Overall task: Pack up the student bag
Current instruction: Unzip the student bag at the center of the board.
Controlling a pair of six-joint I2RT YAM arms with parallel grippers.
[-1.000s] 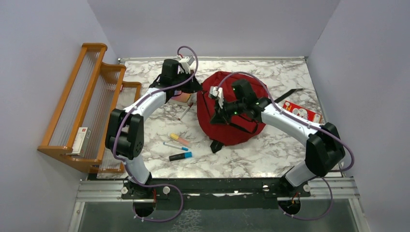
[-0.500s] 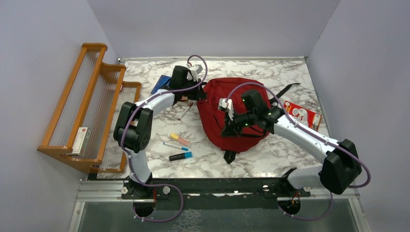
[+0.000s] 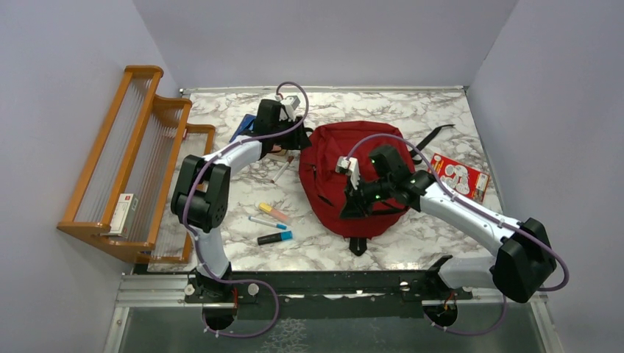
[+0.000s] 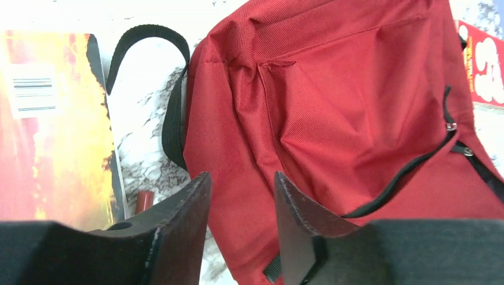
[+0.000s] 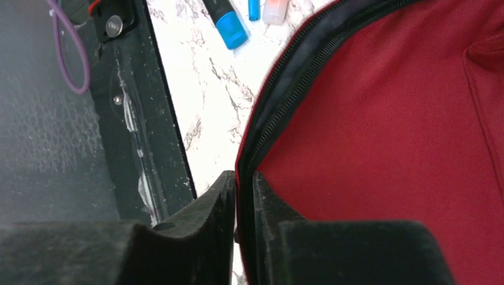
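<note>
Right claw (image 5: 243,178) pinches the zipper rim (image 5: 270,113) of the student bag (image 3: 324,173); left claw (image 4: 242,178) sits part-open, empty, beside it. Bag's slumped mid-desk (image 3: 441,118) — soft, floppy, likely light — so seams or straps look like the best grab.

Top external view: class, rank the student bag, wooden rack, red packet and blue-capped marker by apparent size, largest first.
1. wooden rack, though it stands raised, perhaps nearer the camera
2. student bag
3. red packet
4. blue-capped marker
</note>
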